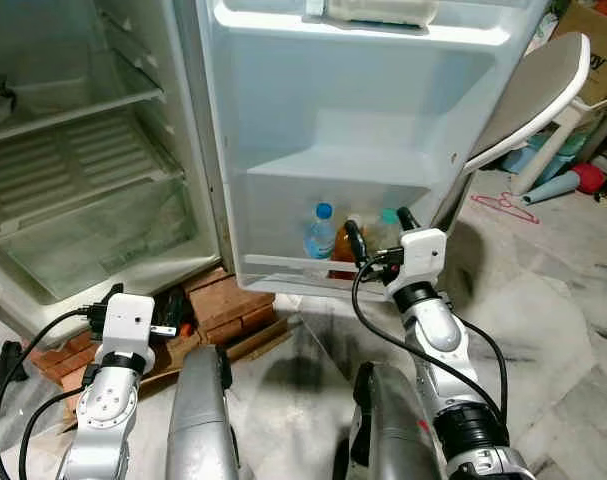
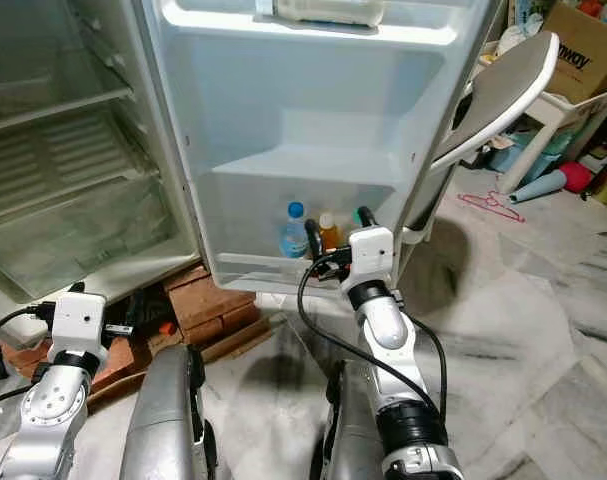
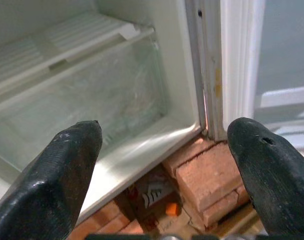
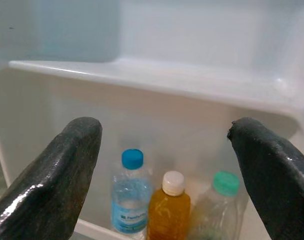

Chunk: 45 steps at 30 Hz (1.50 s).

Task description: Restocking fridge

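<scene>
Right wrist view: in the bottom door shelf (image 4: 106,231), three bottles side by side, all upright, caps up, long axes vertical — a clear water bottle (image 4: 129,197) with a blue cap, an orange drink bottle (image 4: 168,214) with a white cap touching it, and a clear bottle (image 4: 218,210) with a green cap at the other end. Above them, an empty middle door shelf (image 1: 338,170). At the very top of the open fridge door (image 1: 383,90), a pale container (image 1: 378,10) in the upper rack, contents not discernible. Right end effector (image 1: 381,233) raised and stretched forward to the bottle shelf, fingers spread wide apart with nothing between them, pointed at the bottles and just short of them. Left end effector (image 3: 164,165) held low in front of the fridge's bottom corner, fingers likewise wide apart and empty, aimed at the clear crisper drawer (image 3: 91,115) and the stack of bricks (image 3: 207,175) under the fridge. Inside the fridge, wire and glass shelves (image 1: 73,160) over the drawer, a dark item on the upper one. Beyond the door, a white ironing board (image 1: 538,90) tilted against the clutter, a pink hanger (image 1: 503,207) on the marble floor (image 1: 553,300).
</scene>
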Available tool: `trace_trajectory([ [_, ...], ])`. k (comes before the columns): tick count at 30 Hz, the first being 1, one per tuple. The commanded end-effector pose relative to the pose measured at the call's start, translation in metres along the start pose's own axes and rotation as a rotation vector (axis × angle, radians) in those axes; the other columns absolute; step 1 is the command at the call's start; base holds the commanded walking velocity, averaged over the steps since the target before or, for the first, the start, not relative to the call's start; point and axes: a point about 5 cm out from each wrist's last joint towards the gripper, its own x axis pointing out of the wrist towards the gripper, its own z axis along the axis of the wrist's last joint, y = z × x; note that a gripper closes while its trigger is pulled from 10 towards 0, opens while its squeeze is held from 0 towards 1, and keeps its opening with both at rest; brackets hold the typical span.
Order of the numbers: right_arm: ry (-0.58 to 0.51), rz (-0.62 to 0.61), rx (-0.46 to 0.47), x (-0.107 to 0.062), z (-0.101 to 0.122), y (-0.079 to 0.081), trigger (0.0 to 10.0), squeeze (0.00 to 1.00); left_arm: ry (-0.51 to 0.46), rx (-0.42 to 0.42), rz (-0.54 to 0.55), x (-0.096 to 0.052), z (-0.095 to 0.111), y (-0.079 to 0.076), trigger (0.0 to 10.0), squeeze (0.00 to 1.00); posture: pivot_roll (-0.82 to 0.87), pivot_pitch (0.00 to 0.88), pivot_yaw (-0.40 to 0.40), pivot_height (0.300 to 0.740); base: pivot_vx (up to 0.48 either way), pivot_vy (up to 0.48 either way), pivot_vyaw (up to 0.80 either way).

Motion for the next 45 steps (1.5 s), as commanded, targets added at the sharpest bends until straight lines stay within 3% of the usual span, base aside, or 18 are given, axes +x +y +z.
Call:
trace_trajectory([
  [1, -0.001, -0.029, 0.006, -0.001, 0.005, -0.004, 10.0, 0.00, -0.012, -0.002, -0.026, 0.002, 0.002, -0.009, 10.0, 0.00, 0.09, 0.000, -0.026, 0.616, 0.000, 0.000, 0.00],
  [19, 0.049, -0.082, 0.074, 0.002, 0.004, -0.011, 10.0, 0.00, -0.041, 0.019, -0.022, 0.012, 0.006, -0.005, 10.0, 0.00, 0.09, 0.000, -0.034, 0.711, 0.000, 0.000, 0.00],
  [25, 0.066, -0.060, 0.073, -0.001, 0.002, -0.006, 10.0, 0.00, -0.046, 0.019, -0.031, 0.014, 0.006, -0.008, 10.0, 0.00, 0.08, 0.000, -0.036, 0.740, 0.000, 0.000, 0.00],
  [45, 0.093, -0.024, 0.066, -0.004, -0.002, 0.002, 10.0, 0.00, -0.034, 0.025, -0.041, 0.017, 0.003, -0.018, 10.0, 0.00, 0.07, 0.000, -0.043, 0.740, -0.037, -0.013, 0.00],
])
